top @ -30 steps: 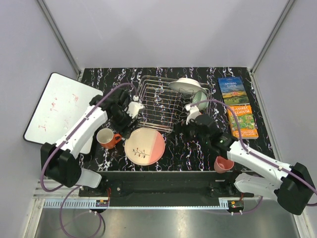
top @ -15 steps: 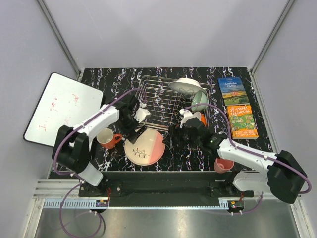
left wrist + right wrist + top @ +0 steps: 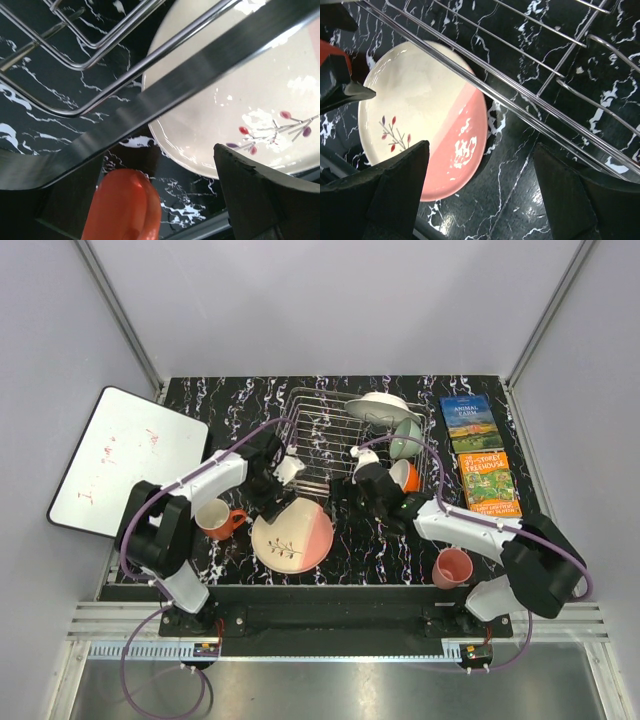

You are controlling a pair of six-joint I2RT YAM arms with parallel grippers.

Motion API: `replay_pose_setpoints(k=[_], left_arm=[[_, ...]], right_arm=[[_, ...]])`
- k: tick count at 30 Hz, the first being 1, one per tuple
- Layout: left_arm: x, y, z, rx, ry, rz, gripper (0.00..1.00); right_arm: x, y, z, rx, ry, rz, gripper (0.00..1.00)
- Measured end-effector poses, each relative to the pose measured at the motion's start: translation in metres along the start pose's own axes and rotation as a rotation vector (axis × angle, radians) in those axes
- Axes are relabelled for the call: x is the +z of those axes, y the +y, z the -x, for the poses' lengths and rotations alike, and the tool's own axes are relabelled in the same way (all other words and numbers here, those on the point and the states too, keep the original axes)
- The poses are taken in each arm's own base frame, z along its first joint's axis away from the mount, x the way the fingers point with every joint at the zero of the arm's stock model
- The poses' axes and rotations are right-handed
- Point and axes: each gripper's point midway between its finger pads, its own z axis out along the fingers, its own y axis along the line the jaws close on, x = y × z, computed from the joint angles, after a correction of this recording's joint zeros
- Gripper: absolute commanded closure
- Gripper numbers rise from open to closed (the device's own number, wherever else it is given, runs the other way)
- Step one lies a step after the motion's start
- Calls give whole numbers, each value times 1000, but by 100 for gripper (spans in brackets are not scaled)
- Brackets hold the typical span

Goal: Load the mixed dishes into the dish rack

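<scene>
The pink-and-cream plate with the twig drawing (image 3: 292, 533) lies flat on the table in front of the dish rack (image 3: 330, 445). My left gripper (image 3: 274, 504) is open at the plate's left rim (image 3: 240, 110), with the orange-red mug (image 3: 127, 205) close beside it. My right gripper (image 3: 345, 495) is open and empty, low over the plate's pink right edge (image 3: 455, 150). The white plate (image 3: 378, 408), mint-green bowl (image 3: 405, 436) and orange bowl (image 3: 405, 476) sit at the rack's right end. The pink cup (image 3: 453, 567) stands near the front right.
The white board (image 3: 125, 460) lies at the left, partly off the table. Two books (image 3: 470, 422) (image 3: 488, 483) lie at the right. The rack's front wire (image 3: 520, 105) runs just behind both grippers. The mug (image 3: 215, 518) stands left of the plate.
Both grippers have come down to the pink-and-cream plate: the left from the rack's left side to its left rim, the right slightly leftward to its right edge.
</scene>
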Motion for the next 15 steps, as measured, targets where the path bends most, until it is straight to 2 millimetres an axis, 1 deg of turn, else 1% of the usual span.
replay_pose_setpoints(k=[4, 9, 10, 12, 15], left_arm=[[7, 3, 9, 4, -20, 4, 1], [14, -3, 17, 26, -34, -9, 1], [14, -4, 18, 32, -36, -11, 1], [15, -7, 20, 42, -39, -15, 1], [15, -10, 19, 48, -35, -18, 1]], right_arm=[[6, -15, 12, 16, -15, -35, 10], [9, -38, 28, 32, -40, -82, 11], [9, -41, 30, 32, -45, -87, 13], [8, -44, 32, 35, -47, -90, 15], [8, -40, 30, 45, -39, -68, 18]])
